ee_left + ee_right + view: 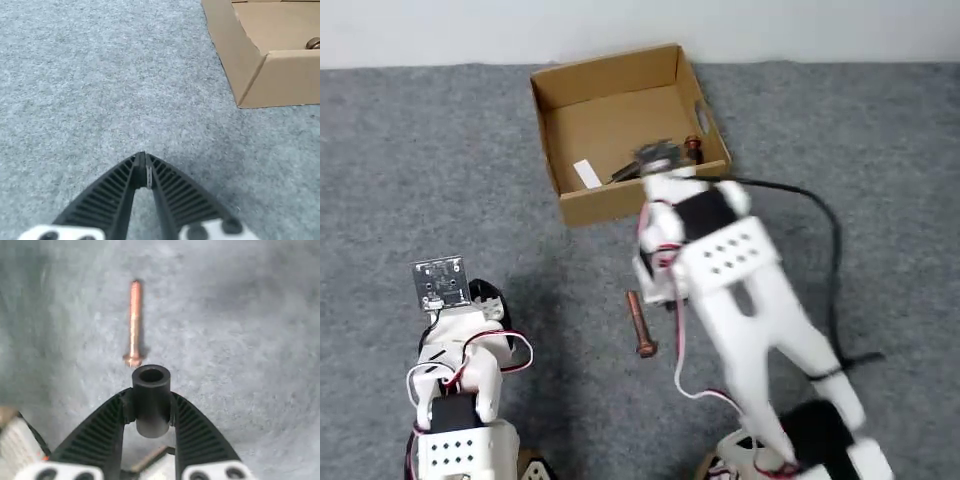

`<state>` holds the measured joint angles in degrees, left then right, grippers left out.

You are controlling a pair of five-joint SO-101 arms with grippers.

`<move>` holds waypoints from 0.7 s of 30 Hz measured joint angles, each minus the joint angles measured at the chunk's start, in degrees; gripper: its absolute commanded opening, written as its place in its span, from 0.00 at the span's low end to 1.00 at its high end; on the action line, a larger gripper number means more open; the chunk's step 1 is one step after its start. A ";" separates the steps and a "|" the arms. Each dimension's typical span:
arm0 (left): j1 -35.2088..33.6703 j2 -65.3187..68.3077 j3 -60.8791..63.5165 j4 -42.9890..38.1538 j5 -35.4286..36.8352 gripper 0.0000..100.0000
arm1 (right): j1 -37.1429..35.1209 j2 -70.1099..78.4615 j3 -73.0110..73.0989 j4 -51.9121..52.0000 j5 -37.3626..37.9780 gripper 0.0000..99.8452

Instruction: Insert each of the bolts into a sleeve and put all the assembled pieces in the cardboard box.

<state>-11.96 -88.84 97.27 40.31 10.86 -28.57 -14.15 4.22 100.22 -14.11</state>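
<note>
High view is showing grey carpet [440,150] running under everything, and the box [620,110] is sitting open at the far side with a coppery piece [693,148] lying inside by its wall. The right arm [750,290] is stretching out toward the box's near wall, while the left arm [455,400] is sitting well apart.

The left gripper [142,162] is hanging over bare carpet, jaws pressed together on nothing.

The bolt [638,322] is lying flat on the carpet, near the box and beside the right arm. It is looking stiff, thin and metallic, and I'm judging it likely to roll. Taking it on the shank close to the head would be leaving the tip free.

The right gripper [150,400] is pinching the sleeve [151,390] across its sides, and the open bore is hovering just short of the bolt's head. The sleeve is looking small, dark and rigid, probably light and a bit slick, so that mid-body hold is suiting it.
</note>
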 measured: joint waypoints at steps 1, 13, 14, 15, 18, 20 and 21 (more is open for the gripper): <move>0.00 0.00 0.00 0.00 0.00 0.01 | 1.67 -1.76 0.00 0.00 -1.32 0.01; 2.11 0.00 0.00 0.00 0.00 0.01 | 22.15 -29.63 23.82 -0.53 -3.78 0.01; 2.11 0.00 0.00 0.00 0.00 0.01 | 23.91 -32.26 25.58 -1.49 -3.78 0.01; 2.11 0.00 0.00 0.00 0.00 0.01 | 25.58 -34.73 27.43 -3.08 -3.78 0.01; 2.11 0.00 0.00 0.00 0.00 0.01 | 29.89 -41.49 33.14 -7.21 -3.78 0.01; 2.11 0.00 0.00 0.00 0.00 0.01 | 32.18 -45.54 37.45 -8.53 -3.78 0.01; 2.11 0.00 0.00 0.00 0.00 0.01 | 33.32 -47.30 39.56 -8.70 -3.78 0.01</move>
<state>-9.85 -88.84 97.27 40.31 10.86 4.75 -61.45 43.78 91.52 -17.89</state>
